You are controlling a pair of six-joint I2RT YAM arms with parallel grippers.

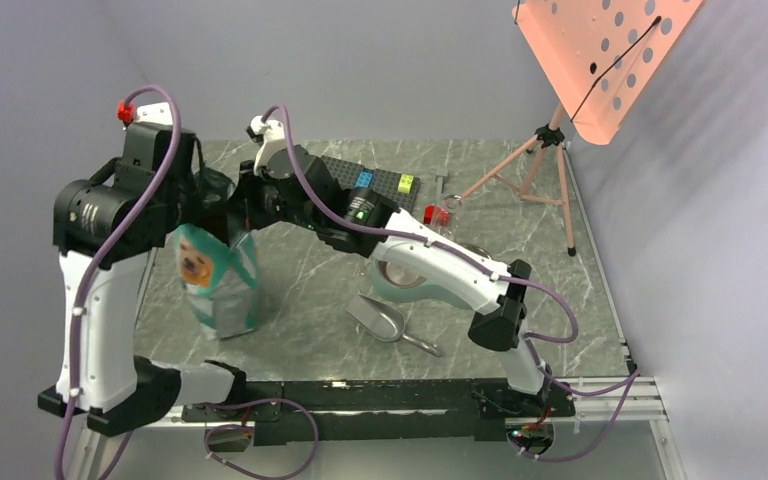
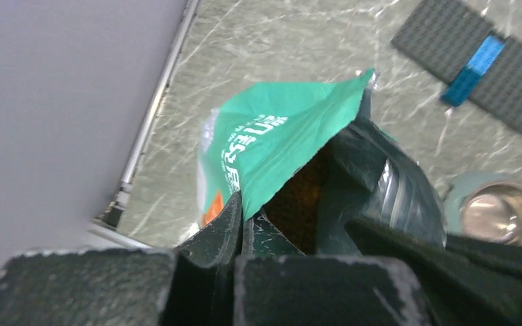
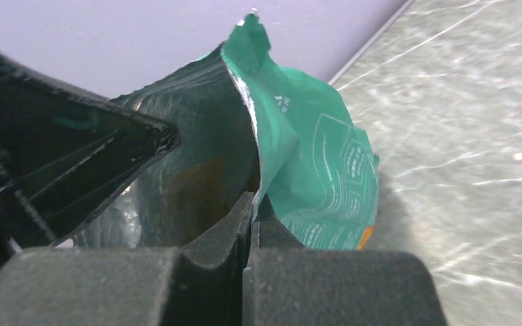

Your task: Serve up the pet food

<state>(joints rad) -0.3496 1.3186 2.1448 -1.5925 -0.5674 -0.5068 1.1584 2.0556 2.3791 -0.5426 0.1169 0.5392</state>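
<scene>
A teal-and-white pouch printed with a dog stands upright at the table's left, its top pulled open. My left gripper is shut on the pouch's left rim. My right gripper is shut on the opposite rim. Between the two walls the left wrist view shows the pet food, a brown granular mass deep inside the pouch. In the right wrist view it shows only as a brownish patch behind the dark wall.
A shiny metal scoop lies right of the pouch. The grey-green bowl dish sits behind it, partly under my right arm; one steel bowl shows. A dark brick baseplate and a pink stand are at the back.
</scene>
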